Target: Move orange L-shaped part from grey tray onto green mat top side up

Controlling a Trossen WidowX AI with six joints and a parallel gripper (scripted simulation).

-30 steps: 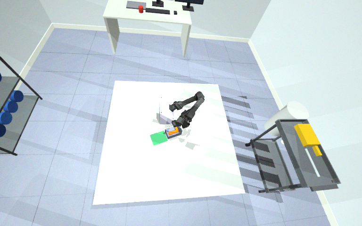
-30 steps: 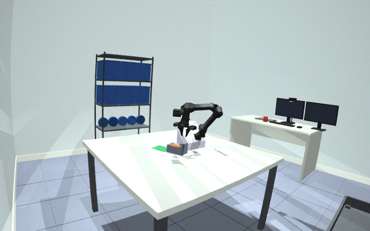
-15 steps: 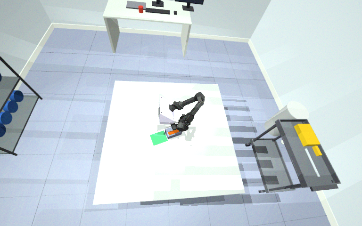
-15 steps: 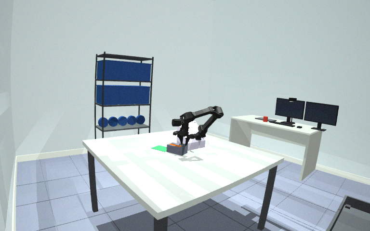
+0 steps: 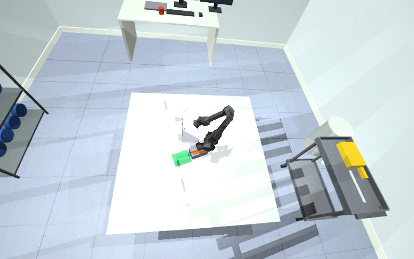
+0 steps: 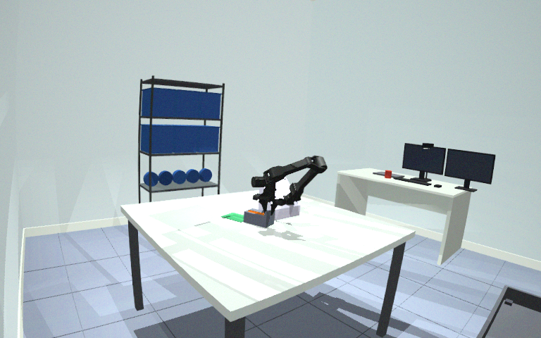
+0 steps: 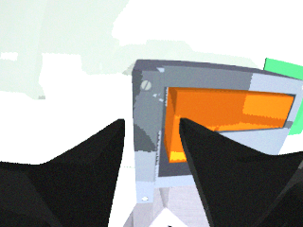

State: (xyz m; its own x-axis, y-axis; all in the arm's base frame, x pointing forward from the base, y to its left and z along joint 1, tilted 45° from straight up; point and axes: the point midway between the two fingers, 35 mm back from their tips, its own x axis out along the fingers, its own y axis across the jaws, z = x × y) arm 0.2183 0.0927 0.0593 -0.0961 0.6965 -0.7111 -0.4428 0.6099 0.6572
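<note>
The orange L-shaped part (image 5: pixel 198 151) (image 6: pixel 255 212) (image 7: pixel 213 109) lies in the pocket of the grey tray (image 5: pixel 200 156) (image 6: pixel 254 219) (image 7: pixel 146 111). Its far end looks about level with the rim; a slight tilt cannot be ruled out. My gripper (image 6: pixel 269 212) (image 7: pixel 152 124) is partly open and empty, pointing down at the tray's end with the L-shaped foot. In the wrist view the right fingertip is over the L-shaped end and the left one is outside the tray's end wall. Contact cannot be made out. The green mat (image 5: pixel 180 160) (image 6: pixel 231 216) (image 7: pixel 285 69) bears nothing.
The pale robot mount (image 5: pixel 190 137) (image 6: pixel 287 213) (image 7: pixel 182 200) stands close beside the tray. The mat lies on the white table (image 5: pixel 146 195) (image 6: pixel 223 274) at the tray's other end, away from the gripper.
</note>
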